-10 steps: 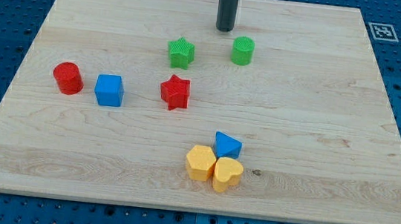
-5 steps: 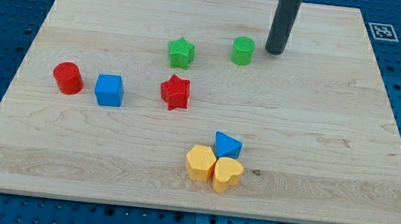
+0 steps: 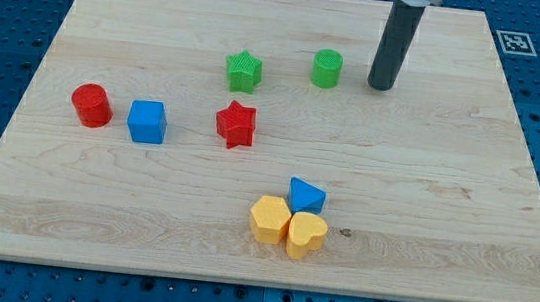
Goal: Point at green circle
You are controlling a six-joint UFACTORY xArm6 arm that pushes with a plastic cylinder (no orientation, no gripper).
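The green circle [image 3: 327,69] is a short green cylinder standing near the view's top centre on the wooden board [image 3: 447,190]. My tip [image 3: 381,85] is the lower end of the dark rod. It rests on the board just to the view's right of the green circle, with a small gap between them and no contact.
A green star [image 3: 244,71] lies left of the circle, and a red star [image 3: 237,124] below it. A red cylinder [image 3: 91,105] and blue cube [image 3: 147,121] sit at the left. A blue triangle [image 3: 306,194], yellow hexagon [image 3: 270,219] and yellow heart [image 3: 306,234] cluster at bottom centre.
My tip has moved from above-left of the green circle around to its right side, ending slightly lower and further right. No block has moved.
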